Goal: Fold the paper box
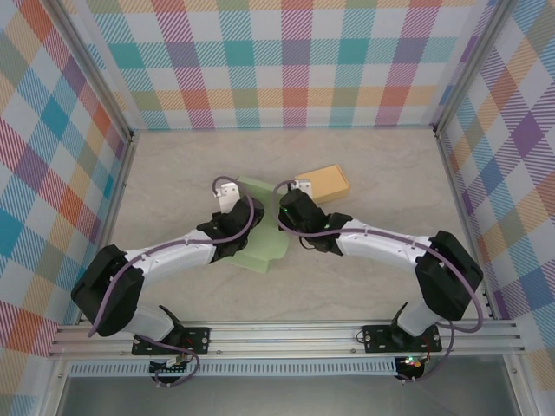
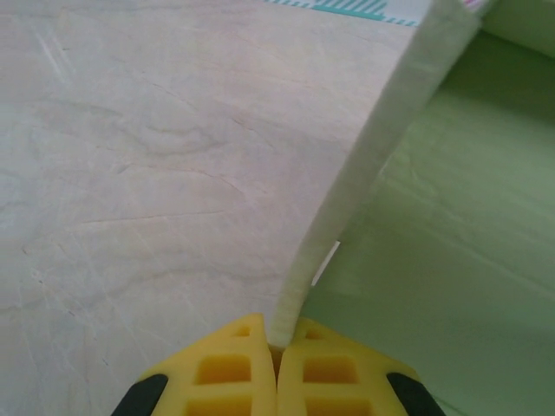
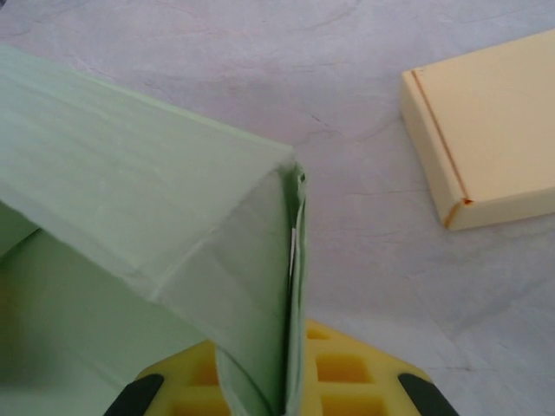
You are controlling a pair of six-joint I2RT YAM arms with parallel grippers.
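Mid-table, you are holding the pale green paper box (image 1: pixel 269 247) between both arms, the sheet half raised and not yet a closed shape. Your left pincer (image 2: pixel 277 351) is pressing its yellow pads (image 2: pixel 230 373) together on the thin edge of one upright wall. That wall is curving away from the wrist, with the green floor panel lying to its right. Your right pincer (image 3: pixel 290 368) is likewise pinching, its pads gripping a doubled green flap where two panels are meeting at a corner crease. By the look of it, you are gripping opposite sides so that one arm is anchoring the card while the other is free to swing its wall over. Paper this thin is likely bending rather than hinging cleanly, as the bowed wall at the left wrist is suggesting. A closed cream carton (image 1: pixel 327 183) is lying on the table (image 1: pixel 173 165) just beyond the right pincer, near the green sheet and apart from the pinched flap. It is sitting where an outward fold on that side could be nudging it. Checked walls (image 1: pixel 295 61) are fencing the table on three sides, well clear of the work
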